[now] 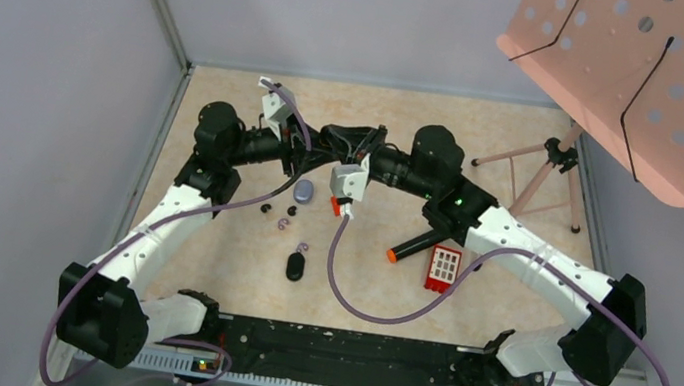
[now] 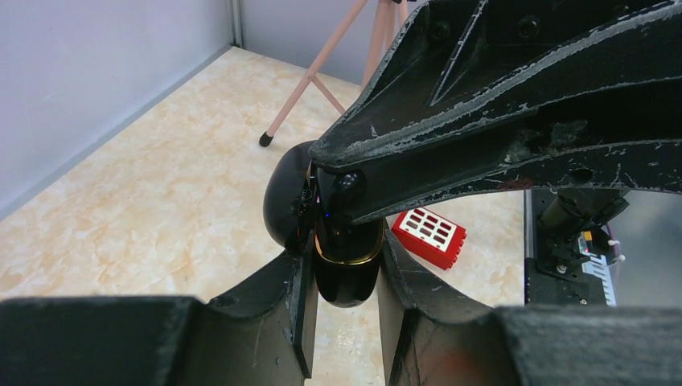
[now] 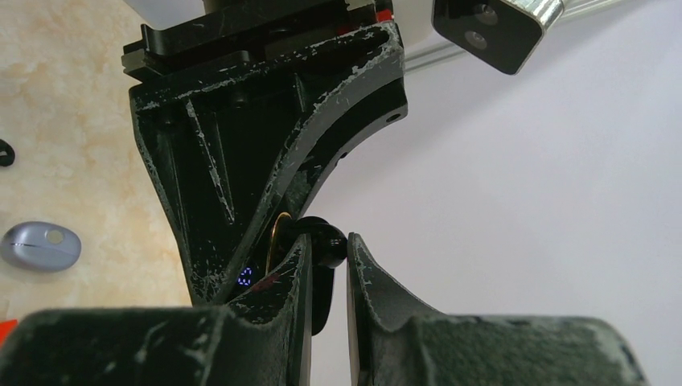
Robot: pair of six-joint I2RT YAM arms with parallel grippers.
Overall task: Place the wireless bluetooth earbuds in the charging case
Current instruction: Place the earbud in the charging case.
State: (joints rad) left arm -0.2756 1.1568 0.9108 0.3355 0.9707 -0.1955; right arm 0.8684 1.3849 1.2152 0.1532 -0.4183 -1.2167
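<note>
beige marbled table [image 1: 227,280], grey walls [image 1: 34,59], possibly panels

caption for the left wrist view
Left end effector clamps the open black charging case as the right end effector holds an earbud at its mouth

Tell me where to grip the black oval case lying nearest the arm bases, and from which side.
Grip the black oval case across its narrow middle, coming straight down from above. It lies flat on the table, long axis running near to far, so a grip closing left to right should span its short width; the rounded ends would likely slip.
</note>
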